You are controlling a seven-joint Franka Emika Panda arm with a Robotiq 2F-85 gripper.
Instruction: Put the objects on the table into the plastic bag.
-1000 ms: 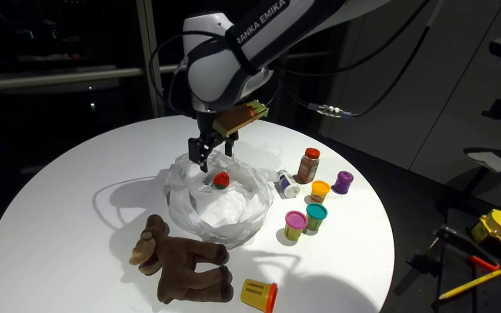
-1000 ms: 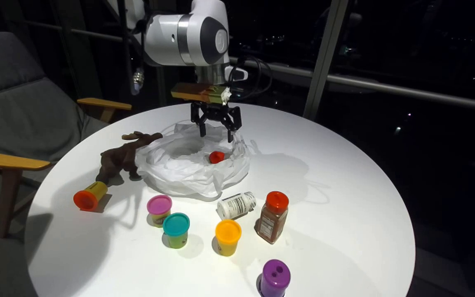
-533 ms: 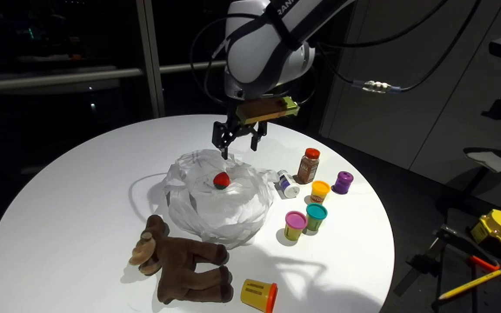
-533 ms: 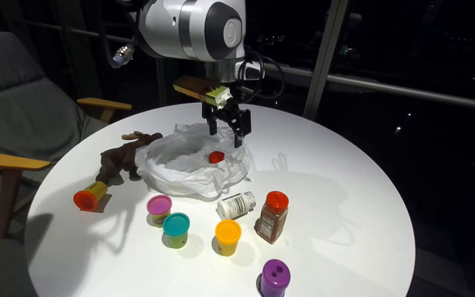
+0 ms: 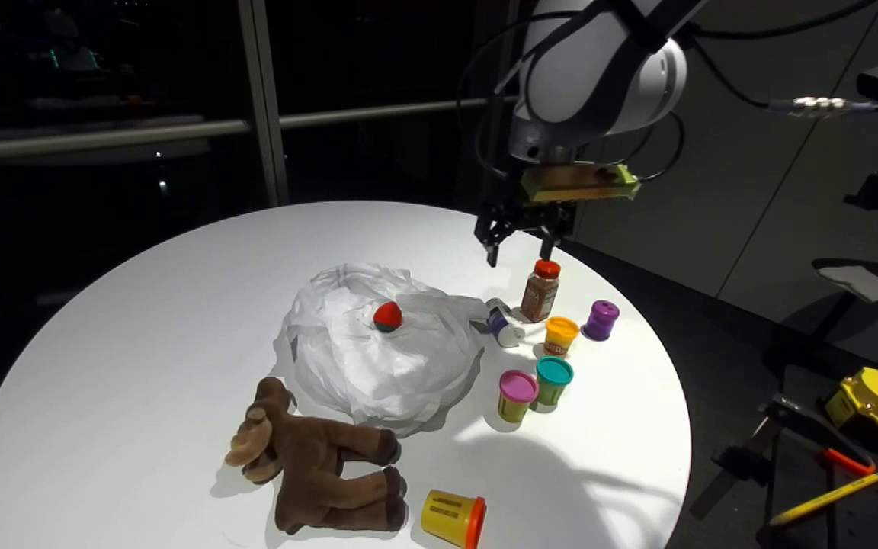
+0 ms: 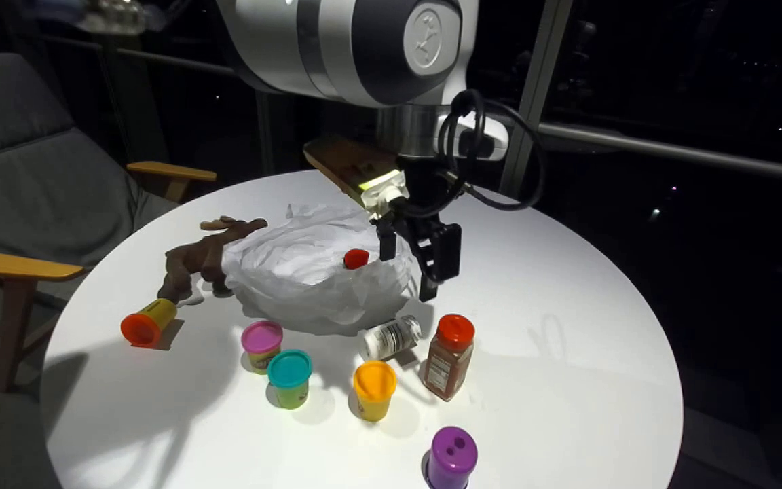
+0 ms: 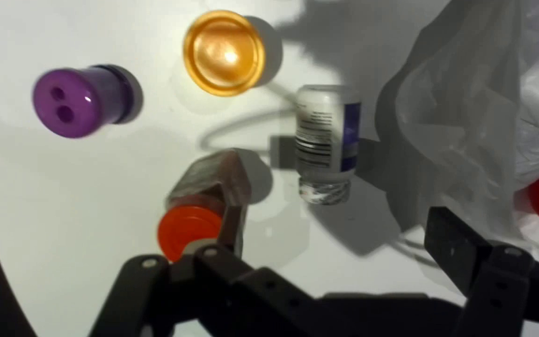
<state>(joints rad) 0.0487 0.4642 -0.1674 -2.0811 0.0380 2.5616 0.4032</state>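
Going left to right in an exterior view, I've got brown plush toy [image 5: 309, 467] lying on the tabletop [image 5: 111, 366], plastic bag [image 5: 393, 374] with a red thing [image 5: 388, 315] in or on it (can't tell), tipped yellow tub [image 5: 450, 517], white bottle [image 5: 505, 325] on its side, pink tub [image 5: 517, 398], my pincer [image 5: 519, 255] hanging with fingers spread wide, red-capped jar [image 5: 540, 294], teal tub [image 5: 553, 383], orange tub [image 5: 560, 336], and a two-holed purple thing [image 5: 600, 321].
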